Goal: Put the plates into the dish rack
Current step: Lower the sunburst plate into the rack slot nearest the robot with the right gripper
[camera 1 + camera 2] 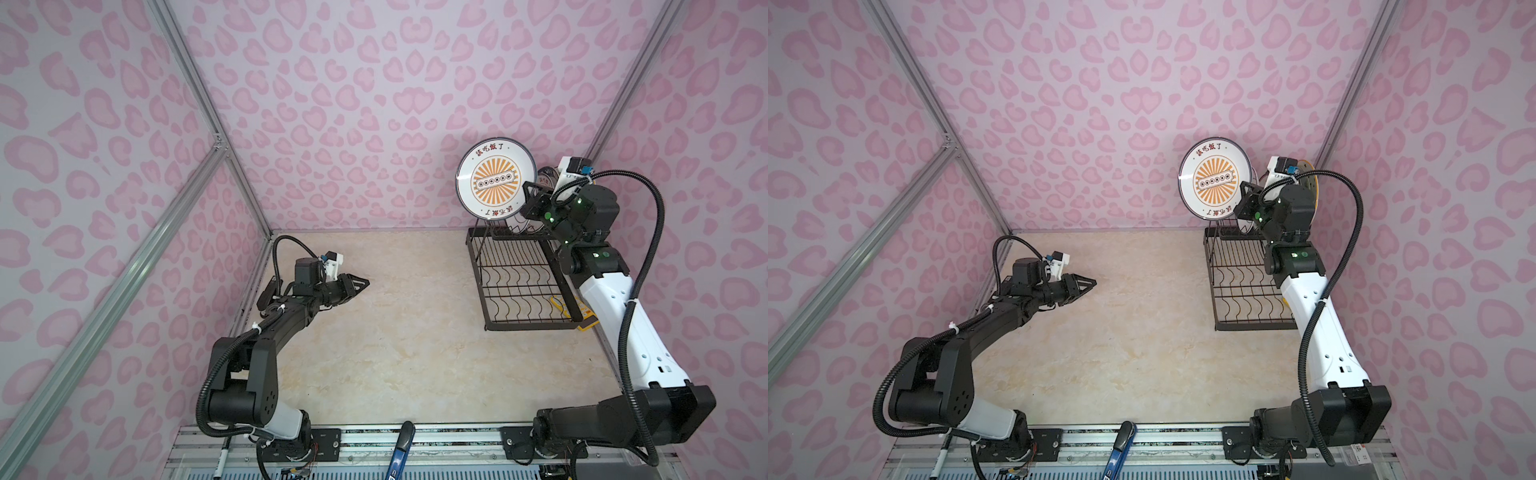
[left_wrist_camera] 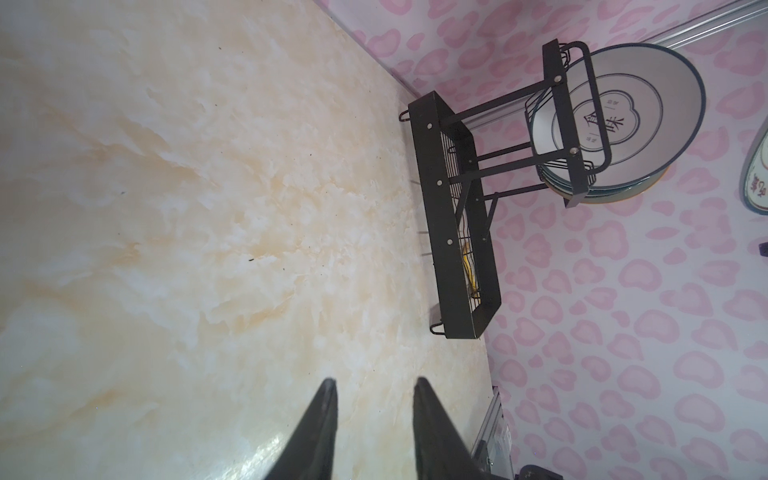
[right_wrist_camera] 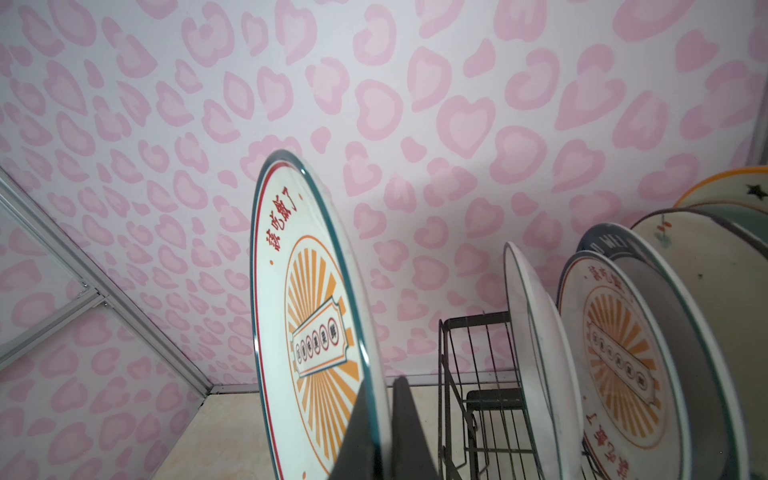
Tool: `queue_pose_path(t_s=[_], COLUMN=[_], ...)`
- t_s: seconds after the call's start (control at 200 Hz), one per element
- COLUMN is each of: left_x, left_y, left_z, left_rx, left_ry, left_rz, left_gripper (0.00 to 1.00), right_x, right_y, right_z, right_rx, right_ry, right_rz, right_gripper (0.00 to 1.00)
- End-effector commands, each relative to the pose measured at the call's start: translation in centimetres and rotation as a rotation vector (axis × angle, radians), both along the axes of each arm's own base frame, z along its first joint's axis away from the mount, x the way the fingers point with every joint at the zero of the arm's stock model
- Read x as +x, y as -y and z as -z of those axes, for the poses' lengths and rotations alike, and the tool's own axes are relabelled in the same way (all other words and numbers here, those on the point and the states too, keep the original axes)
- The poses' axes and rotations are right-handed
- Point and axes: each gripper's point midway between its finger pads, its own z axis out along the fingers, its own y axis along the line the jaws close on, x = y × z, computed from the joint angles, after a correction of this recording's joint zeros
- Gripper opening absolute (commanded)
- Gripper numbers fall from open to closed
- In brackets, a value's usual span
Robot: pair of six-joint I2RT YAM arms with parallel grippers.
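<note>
I find the round ceramic plate with the orange sunburst (image 1: 494,178) held upright on edge, the right jaws clamped on its rim. It hangs clear above the upper tier of the black wire two-tier dish rack (image 2: 444,212), which stands at the far right of the marbled beige table (image 1: 395,353). Other plates stand on edge in that tier, among them a second orange-sunburst plate (image 3: 619,345) and a white plate with a dark emblem (image 2: 615,116); the left jaws stand apart, holding nothing, low over the table's left side.
</note>
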Motion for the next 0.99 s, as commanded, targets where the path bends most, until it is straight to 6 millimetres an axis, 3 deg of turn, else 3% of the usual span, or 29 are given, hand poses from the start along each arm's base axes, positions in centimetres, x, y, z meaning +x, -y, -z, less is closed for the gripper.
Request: queue_pose_path(t_s=[0.0, 0.42, 0.655, 0.99], left_x=[0.2, -0.4, -0.6, -0.7], left_y=[0.2, 0.1, -0.1, -0.1], left_z=[-1.2, -1.7, -1.9, -1.7], left_rx=[0.004, 0.053, 0.076, 0.089], left_ry=[0.044, 0.058, 0.064, 0.063], left_rz=[0.007, 0.001, -0.001, 0.0], left_gripper=[0.34, 0.34, 0.35, 0.34], right_x=[-0.3, -0.2, 1.1, 2.7], right_y=[1.5, 4.3, 5.9, 5.0], right_z=[-0.7, -1.6, -2.1, -1.8], right_rx=[-0.028, -0.16, -0.25, -0.432], right_ry=[0.029, 0.014, 0.001, -0.064], right_rz=[0.084, 0.246, 0.351, 0.495], right_gripper=[0.0, 0.0, 0.0, 0.0])
